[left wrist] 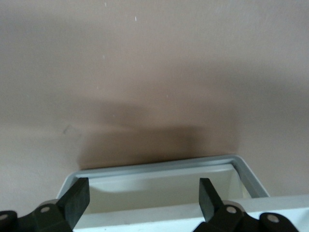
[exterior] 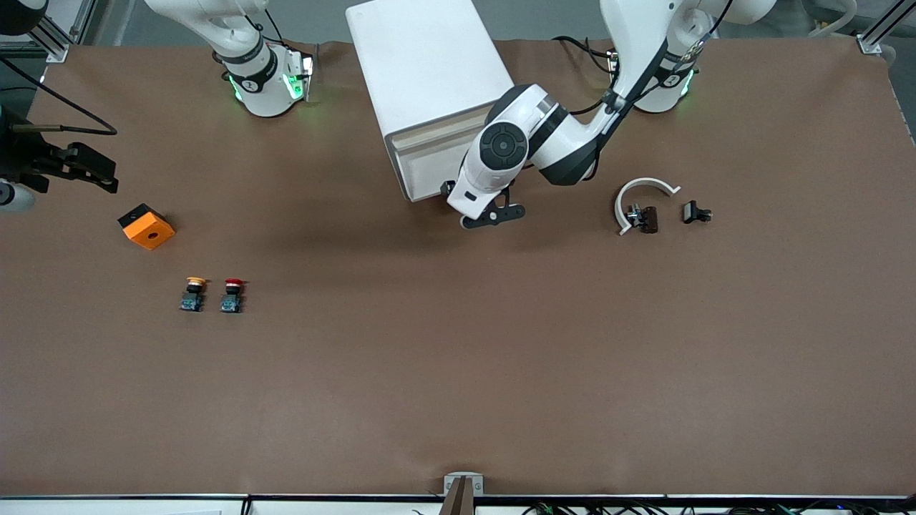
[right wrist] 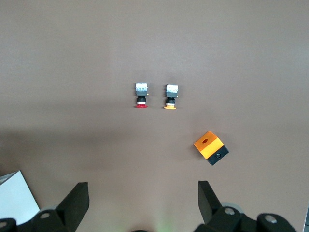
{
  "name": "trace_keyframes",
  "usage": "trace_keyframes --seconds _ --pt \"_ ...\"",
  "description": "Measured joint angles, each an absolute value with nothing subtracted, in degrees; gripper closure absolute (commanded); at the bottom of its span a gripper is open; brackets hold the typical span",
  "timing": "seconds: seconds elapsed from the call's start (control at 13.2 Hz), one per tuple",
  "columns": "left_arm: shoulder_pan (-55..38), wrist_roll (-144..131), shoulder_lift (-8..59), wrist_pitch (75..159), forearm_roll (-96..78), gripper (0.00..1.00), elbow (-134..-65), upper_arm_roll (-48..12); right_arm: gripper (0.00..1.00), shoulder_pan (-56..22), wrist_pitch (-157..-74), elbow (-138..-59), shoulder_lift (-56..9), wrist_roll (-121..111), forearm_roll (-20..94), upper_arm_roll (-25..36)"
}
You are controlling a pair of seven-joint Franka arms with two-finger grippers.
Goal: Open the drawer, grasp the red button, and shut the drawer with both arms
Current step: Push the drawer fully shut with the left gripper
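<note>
Two white arms are seen at a brown table [exterior: 458, 372]. A white cabinet [exterior: 429, 79] stands on the table between the arm bases, its drawer [exterior: 422, 154] front facing the front camera. The left arm [exterior: 572, 136] is bent down in front of the cabinet, and the left hand [exterior: 494, 213] is placed at the drawer's front edge; in the left wrist view its fingers [left wrist: 77, 198] are spread wide with nothing between them, and the drawer's grey rim [left wrist: 159, 166] is seen just past the fingertips, with a pale interior showing. The right arm [exterior: 250, 64] is seen mostly at its base, and the right hand [exterior: 79, 166] is held over the table edge at the right arm's end; in the right wrist view its fingers [right wrist: 77, 200] are likewise set wide apart and empty.

An orange cube [exterior: 147, 227] with a hole lies near the right hand. A white curved piece [exterior: 639, 192] with a dark part touching it lies toward the left arm's end, and a small black clip [exterior: 695, 212] lies just beside it. The button [exterior: 232, 295], red-capped, lies on the table nearer to the front camera than the cube, with a yellow-capped button [exterior: 192, 293] just beside it; both are untouched.
</note>
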State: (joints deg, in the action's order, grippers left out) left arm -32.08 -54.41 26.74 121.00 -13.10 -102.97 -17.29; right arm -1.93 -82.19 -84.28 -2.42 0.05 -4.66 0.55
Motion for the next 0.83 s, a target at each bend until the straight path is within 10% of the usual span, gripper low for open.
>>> trace_keyframes --seconds 0.83 --pt "-34.01 -60.79 27.51 119.13 -17.38 0.00 -103.69 -20.10 0.00 -2.04 -86.25 -84.32 -3.28 -0.05 -0.97 0.40"
